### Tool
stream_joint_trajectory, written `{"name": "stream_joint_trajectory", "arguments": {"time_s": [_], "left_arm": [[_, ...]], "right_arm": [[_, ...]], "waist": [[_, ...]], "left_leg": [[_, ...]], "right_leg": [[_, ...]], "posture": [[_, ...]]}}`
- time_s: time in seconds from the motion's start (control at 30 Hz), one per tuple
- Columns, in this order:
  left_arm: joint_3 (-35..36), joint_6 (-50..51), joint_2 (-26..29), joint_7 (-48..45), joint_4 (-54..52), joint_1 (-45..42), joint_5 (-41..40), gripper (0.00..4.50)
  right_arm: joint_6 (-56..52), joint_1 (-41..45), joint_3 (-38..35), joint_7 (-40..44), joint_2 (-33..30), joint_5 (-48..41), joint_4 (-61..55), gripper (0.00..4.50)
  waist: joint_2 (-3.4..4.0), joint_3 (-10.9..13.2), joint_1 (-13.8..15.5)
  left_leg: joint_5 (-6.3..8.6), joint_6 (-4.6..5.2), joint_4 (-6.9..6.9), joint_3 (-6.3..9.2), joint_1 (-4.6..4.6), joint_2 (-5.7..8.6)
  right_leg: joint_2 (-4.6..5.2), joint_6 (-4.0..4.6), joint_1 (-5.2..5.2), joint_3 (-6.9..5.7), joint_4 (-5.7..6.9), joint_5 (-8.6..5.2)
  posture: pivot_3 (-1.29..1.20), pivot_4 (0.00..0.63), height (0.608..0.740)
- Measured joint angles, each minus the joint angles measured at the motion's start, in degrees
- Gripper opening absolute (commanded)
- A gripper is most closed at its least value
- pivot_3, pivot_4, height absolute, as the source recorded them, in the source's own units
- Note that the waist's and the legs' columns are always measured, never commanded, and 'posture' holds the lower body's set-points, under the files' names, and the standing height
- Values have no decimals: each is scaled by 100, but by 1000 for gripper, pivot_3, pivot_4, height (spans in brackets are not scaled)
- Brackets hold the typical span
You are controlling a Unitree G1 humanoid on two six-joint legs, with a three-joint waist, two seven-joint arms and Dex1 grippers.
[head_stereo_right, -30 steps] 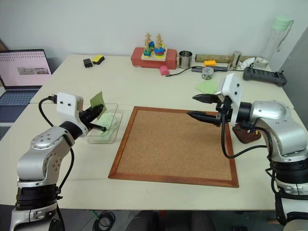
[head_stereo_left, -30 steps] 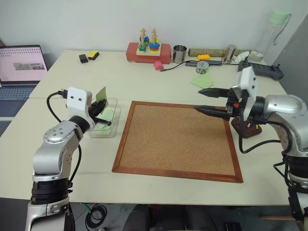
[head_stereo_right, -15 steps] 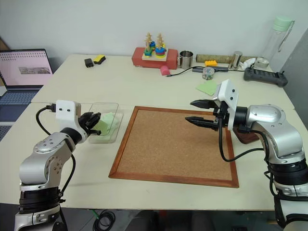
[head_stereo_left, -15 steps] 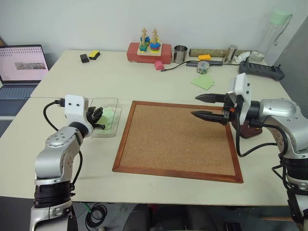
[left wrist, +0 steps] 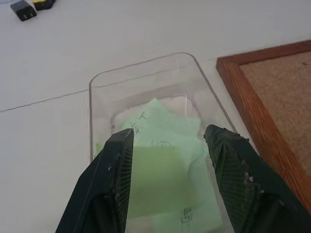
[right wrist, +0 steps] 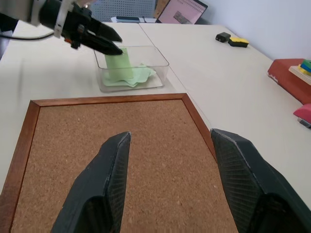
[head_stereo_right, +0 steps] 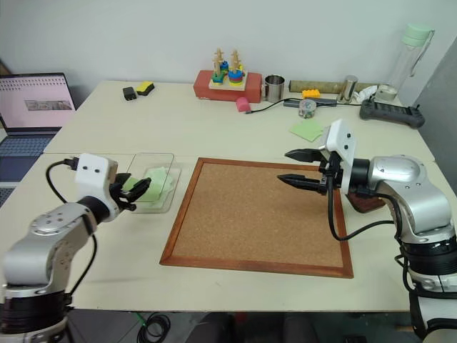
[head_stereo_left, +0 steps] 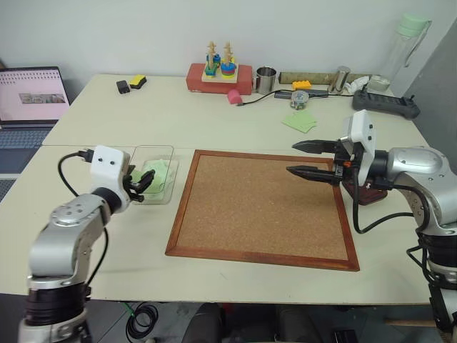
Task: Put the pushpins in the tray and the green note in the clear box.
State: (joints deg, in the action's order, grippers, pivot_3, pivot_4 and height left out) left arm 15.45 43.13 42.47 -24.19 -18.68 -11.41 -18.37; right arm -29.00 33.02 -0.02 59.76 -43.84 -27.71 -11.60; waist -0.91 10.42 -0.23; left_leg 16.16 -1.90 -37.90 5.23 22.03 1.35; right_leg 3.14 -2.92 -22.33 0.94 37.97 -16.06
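Green note [left wrist: 160, 160] lying inside clear box [head_stereo_left: 163, 151] on tabletop [head_stereo_left: 214, 121]. Left claw [head_stereo_left: 143, 184] open, empty, at box's near end. Right claw [head_stereo_left: 308, 158] open over cork board [head_stereo_left: 264, 211].

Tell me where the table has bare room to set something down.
Free: the cork board, and the tabletop between the clear box and the red toy base. Crowded: the back edge by the metal cup, and the clear box holding green notes.
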Motion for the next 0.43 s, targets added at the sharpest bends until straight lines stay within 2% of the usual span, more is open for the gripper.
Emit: {"name": "stream_joint_trajectory", "arguments": {"time_s": [0.07,0.17,0.33,0.43], "left_arm": [[-8,-476,646,-641,-267,351,78,2505],[111,-901,1109,-1530,-418,724,-86,2505],[766,-932,1713,-2869,-56,1145,-606,2505],[1070,-941,1765,-3221,42,1181,-838,2505]], "right_arm": [[98,-172,-156,78,-263,16,66,2769],[331,-427,-366,318,-687,135,155,2769],[683,-1417,-1126,986,-1769,254,608,2769],[750,-2004,-1581,1254,-2048,306,728,2769]], "waist": [[5,2,3],[10,4,26],[15,10,28],[17,11,8]], "left_leg": [[0,-1,4,-10,0,3],[6,11,3,-16,1,4],[14,24,4,-15,0,-3],[15,26,4,-28,-12,-6]], "right_leg": [[1,0,1,5,-10,0],[4,0,2,5,-16,0],[2,4,3,0,-12,-2],[2,4,7,8,-4,-3]], "posture": [[0,150,740],[0,150,740],[0,150,740],[0,150,740]]}}
